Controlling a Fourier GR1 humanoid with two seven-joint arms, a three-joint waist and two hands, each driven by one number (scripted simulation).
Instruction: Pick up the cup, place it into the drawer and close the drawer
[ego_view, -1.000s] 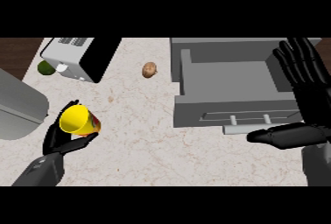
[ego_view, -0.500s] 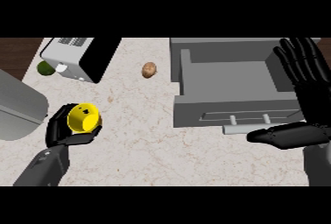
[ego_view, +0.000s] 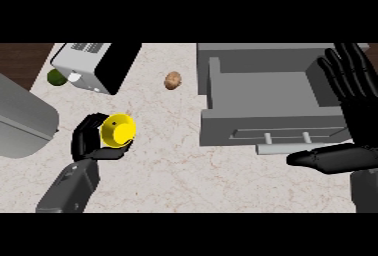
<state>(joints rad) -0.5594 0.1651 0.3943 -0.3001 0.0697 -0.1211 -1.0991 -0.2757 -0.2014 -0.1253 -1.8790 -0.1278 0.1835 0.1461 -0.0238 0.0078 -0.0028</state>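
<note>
One hand carries the job at this moment: the left hand (ego_view: 87, 139) has its fingers and thumb curled round the yellow cup (ego_view: 118, 131), well to the left of the drawer (ego_view: 262, 92). The cup's round yellow face is turned up at you, so I judge it is tilted in the grasp, not upright.

The drawer stands pulled out and its grey floor is bare, so the step in hand, as I read it, is the carry across to it. Take the cup rightward and high enough to pass over the drawer's left wall, not into it. A small brown lump (ego_view: 173, 80) lies just left of the drawer, near its far corner. Keep your path on the nearer side of it. Aim for the middle of the drawer's floor, lower until the cup is inside the walls, and only then let the fingers uncurl.

The right hand (ego_view: 360, 115) rests at the drawer's right side, fingers straight and spread, thumb stretched out beyond the drawer's front. Leave it there while you carry: it is well placed to push the front panel by the handle (ego_view: 284, 136) once the cup is in
</note>
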